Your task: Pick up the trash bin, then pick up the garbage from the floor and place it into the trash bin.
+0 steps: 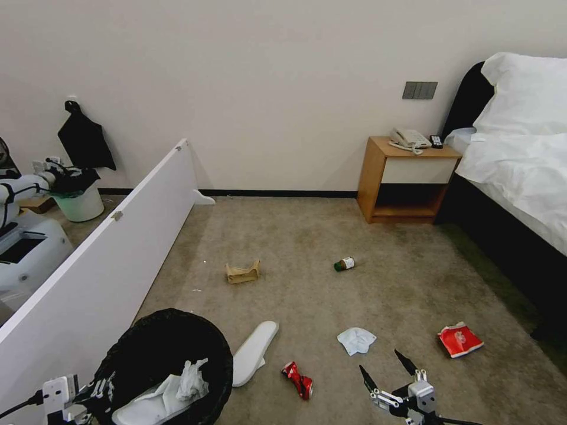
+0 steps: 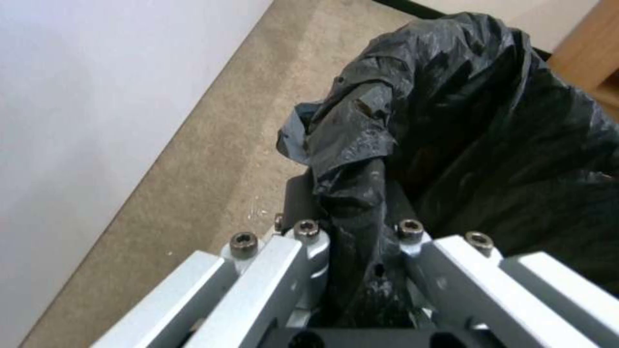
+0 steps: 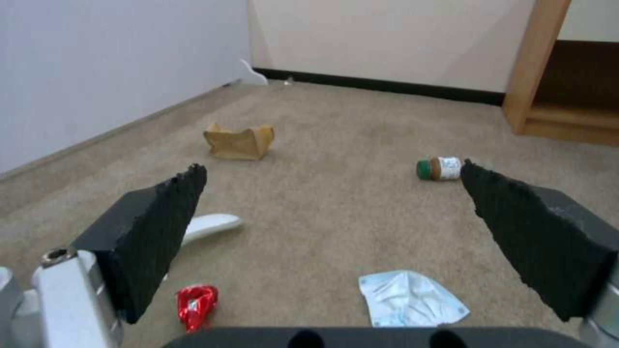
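Observation:
The trash bin [image 1: 142, 348], lined with a black bag [image 2: 490, 125], hangs at the lower left of the head view with a white slipper and a tissue inside. My left gripper [image 1: 97, 389] [image 2: 351, 229] is shut on its bagged rim. Low over the carpet to the right, my right gripper [image 1: 383, 365] [image 3: 331, 166] stands open and holds nothing. The garbage lies around it: a white slipper [image 1: 255, 351] [image 3: 210, 226], a crushed red can [image 1: 298, 379] [image 3: 197, 300], a white tissue [image 1: 356, 340] [image 3: 413, 298], a red packet [image 1: 460, 340], a brown paper bag [image 1: 242, 273] [image 3: 239, 141] and a green-capped bottle [image 1: 344, 264] [image 3: 440, 168].
A long white board [image 1: 100, 265] fences off the left side, with a white bin [image 1: 80, 203] with a black bag over its top behind it. A wooden nightstand [image 1: 407, 177] stands against the far wall, and a bed [image 1: 520, 177] runs along the right. Open carpet lies between them.

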